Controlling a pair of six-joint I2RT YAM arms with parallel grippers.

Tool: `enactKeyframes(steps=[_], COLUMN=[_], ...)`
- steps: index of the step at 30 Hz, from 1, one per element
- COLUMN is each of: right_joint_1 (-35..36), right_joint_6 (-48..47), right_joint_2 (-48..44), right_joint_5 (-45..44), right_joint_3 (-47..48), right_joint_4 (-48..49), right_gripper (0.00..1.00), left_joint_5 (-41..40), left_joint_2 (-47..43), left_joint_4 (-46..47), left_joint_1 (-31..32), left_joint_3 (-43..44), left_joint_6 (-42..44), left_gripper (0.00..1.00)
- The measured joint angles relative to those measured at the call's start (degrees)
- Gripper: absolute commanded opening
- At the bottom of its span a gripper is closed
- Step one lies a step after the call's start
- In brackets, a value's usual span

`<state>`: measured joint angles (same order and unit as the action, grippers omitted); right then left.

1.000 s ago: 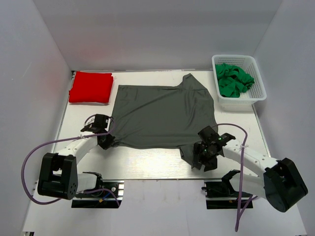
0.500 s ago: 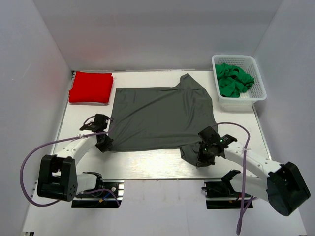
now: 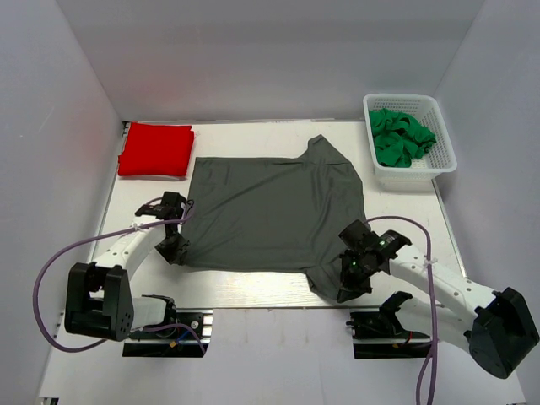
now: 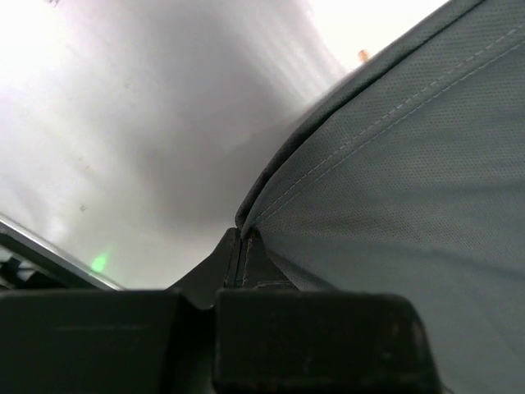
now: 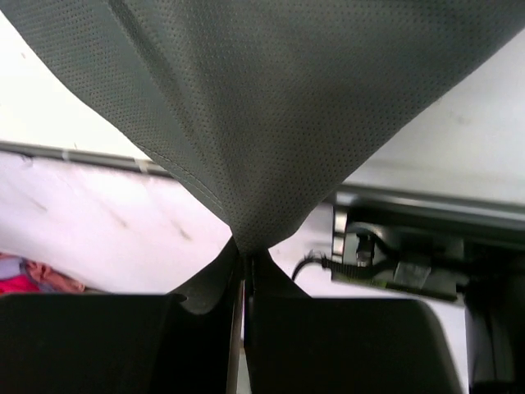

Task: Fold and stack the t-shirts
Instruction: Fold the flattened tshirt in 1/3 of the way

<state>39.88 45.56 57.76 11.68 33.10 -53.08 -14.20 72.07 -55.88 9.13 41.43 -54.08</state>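
At the near edge of the table (image 3: 253, 285), about seven o'clock seen from above, the left gripper (image 3: 175, 246) is clenched on the near left corner of the grey t-shirt (image 3: 274, 211). Its wrist view shows the two black fingers pressed together with the stitched hem pinched between them. From there the cloth spreads away toward two o'clock in that view.

Round at five o'clock the right gripper (image 3: 346, 283) is clamped just as tight on the shirt's near right corner. In its own wrist view the fabric narrows to a point at the closed tips and fans wide above them. Behind the cloth there you can see the table's front edge and some dark hardware with wiring.

Between the two grippers the grey shirt lies spread over the middle of the table, mostly flat. One sleeve pokes out toward one o'clock, and the cloth is bunched and darker where the right gripper has it.

The red t-shirt (image 3: 156, 150) sits folded in a neat rectangle at ten o'clock, in the far left corner. The grey shirt's far left corner is just beside it, and I cannot tell whether they touch.

At two o'clock stands a white basket (image 3: 403, 98) holding crumpled green cloth (image 3: 398, 137), near the grey sleeve but apart from it. A purple cable (image 3: 51, 278) loops out from the left arm.
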Motion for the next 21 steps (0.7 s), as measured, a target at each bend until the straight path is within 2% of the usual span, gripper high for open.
enactKeyframes(steps=[6, 13, 21], right_joint_1=[-0.02, -1.33, -8.13], right_joint_6=[-1.29, -4.55, -8.33], right_joint_2=[0.66, 13.79, 19.76], right_joint_5=[1.14, -3.10, -10.21], right_joint_3=[1.11, 17.88, 28.41], right_joint_4=[-0.96, -0.17, 0.31], right_gripper=[0.00, 0.00, 0.00], left_joint_5=[0.02, 0.11, 0.48], left_joint_2=[2.54, 5.03, 13.57], left_joint_4=[-2.19, -2.10, -2.36], left_joint_1=[0.00, 0.00, 0.00], left_joint_3=[2.43, 8.74, 17.64], left_joint_6=[0.07, 1.62, 2.89], left_gripper=[0.00, 0.00, 0.00])
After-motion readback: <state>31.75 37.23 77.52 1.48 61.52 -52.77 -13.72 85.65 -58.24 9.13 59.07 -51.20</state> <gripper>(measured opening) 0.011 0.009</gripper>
